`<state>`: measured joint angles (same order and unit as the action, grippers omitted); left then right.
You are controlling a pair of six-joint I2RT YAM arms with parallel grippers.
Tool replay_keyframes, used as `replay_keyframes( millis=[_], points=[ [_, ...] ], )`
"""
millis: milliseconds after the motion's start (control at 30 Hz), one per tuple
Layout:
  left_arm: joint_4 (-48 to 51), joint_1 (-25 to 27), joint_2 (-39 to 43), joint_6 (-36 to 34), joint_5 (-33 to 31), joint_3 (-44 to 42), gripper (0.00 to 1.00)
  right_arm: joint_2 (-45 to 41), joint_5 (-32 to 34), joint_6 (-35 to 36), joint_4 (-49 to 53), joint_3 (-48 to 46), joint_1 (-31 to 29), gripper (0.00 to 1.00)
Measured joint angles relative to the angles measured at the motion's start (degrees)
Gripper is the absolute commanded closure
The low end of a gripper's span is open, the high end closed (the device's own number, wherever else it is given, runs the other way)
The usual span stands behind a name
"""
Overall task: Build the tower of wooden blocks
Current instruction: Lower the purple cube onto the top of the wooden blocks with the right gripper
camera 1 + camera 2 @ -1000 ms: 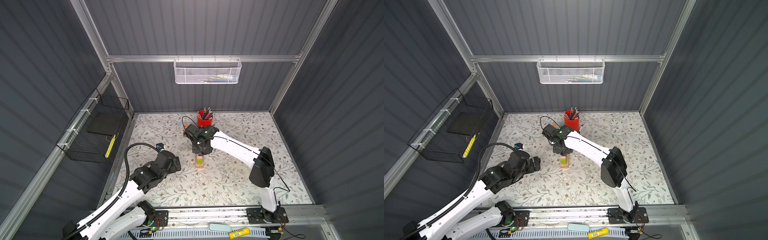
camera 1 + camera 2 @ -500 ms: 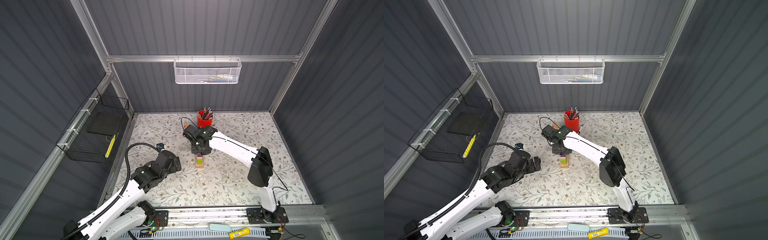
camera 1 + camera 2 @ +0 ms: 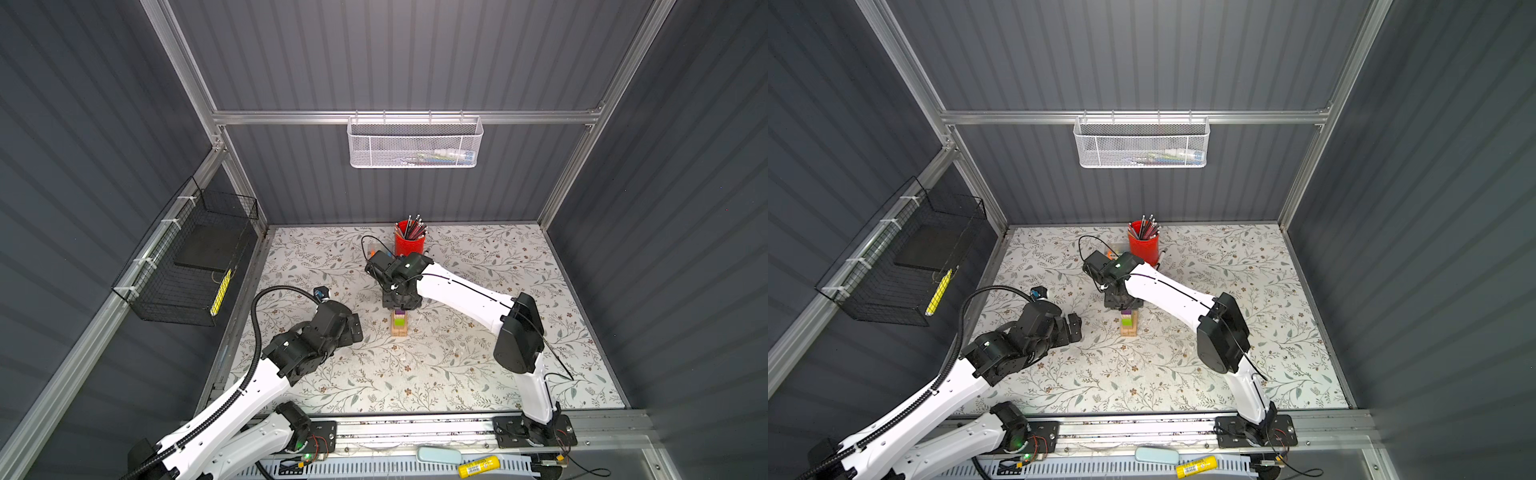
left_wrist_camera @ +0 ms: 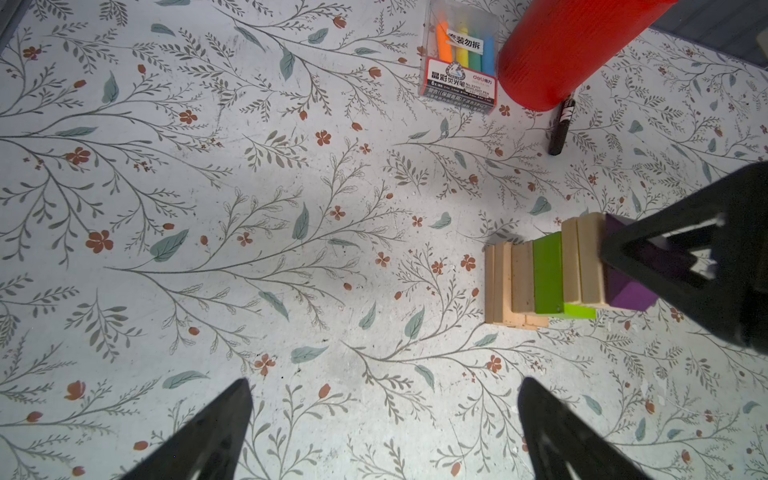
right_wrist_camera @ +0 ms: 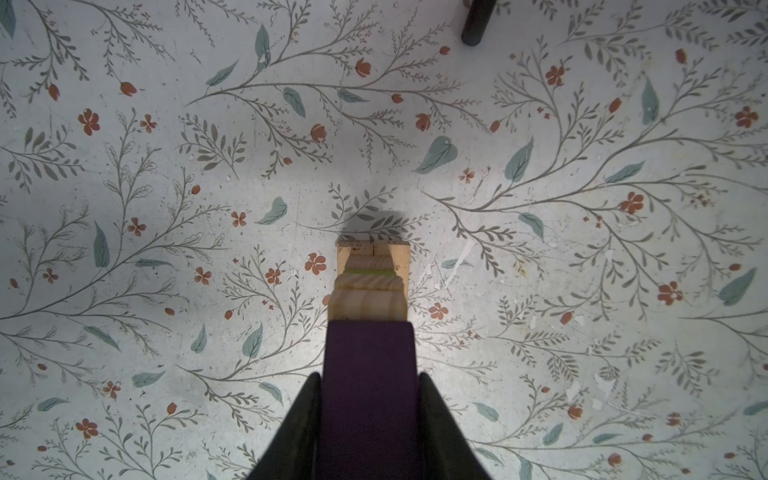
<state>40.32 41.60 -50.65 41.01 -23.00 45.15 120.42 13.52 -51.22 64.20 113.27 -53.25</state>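
Dark grey ribbed walls in aluminium frames close the desk on 3 sides. Its pale cover is printed with twigs, leaves and small red flowers. A red cup of pencils stands near the back wall. High above the cup, a white mesh basket hangs from a rail. Far left of the cup, a black wire basket hangs on the side wall. Just beside the cup lie a clear marker box and a black pen.

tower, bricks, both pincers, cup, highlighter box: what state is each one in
tower: upright, bricks stacked flat
purple brick: at the tower's top, gripped
lime-green brick: mid-stack, pale bricks above and below
right pincer: shut on the purple brick
left pincer: open, empty, apart from the tower
red pencil cup: upright, pencils inside
highlighter box: beside the cup, highlighters inside
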Motion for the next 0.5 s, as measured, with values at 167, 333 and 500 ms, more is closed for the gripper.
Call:
replay_keyframes(
  millis=[167, 333, 500],
  points=[
    [0.0, 0.0, -0.2, 0.0, 0.0, 0.0, 0.0, 0.0, 0.0, 0.0, -0.1, 0.0, 0.0, 0.67],
    [0.0, 0.0, -0.2, 0.0, 0.0, 0.0, 0.0, 0.0, 0.1, 0.0, -0.1, 0.0, 0.0, 0.66],
    [0.0, 0.0, -0.2, 0.0, 0.0, 0.0, 0.0, 0.1, 0.2, 0.0, -0.1, 0.0, 0.0, 0.65]
  ],
)
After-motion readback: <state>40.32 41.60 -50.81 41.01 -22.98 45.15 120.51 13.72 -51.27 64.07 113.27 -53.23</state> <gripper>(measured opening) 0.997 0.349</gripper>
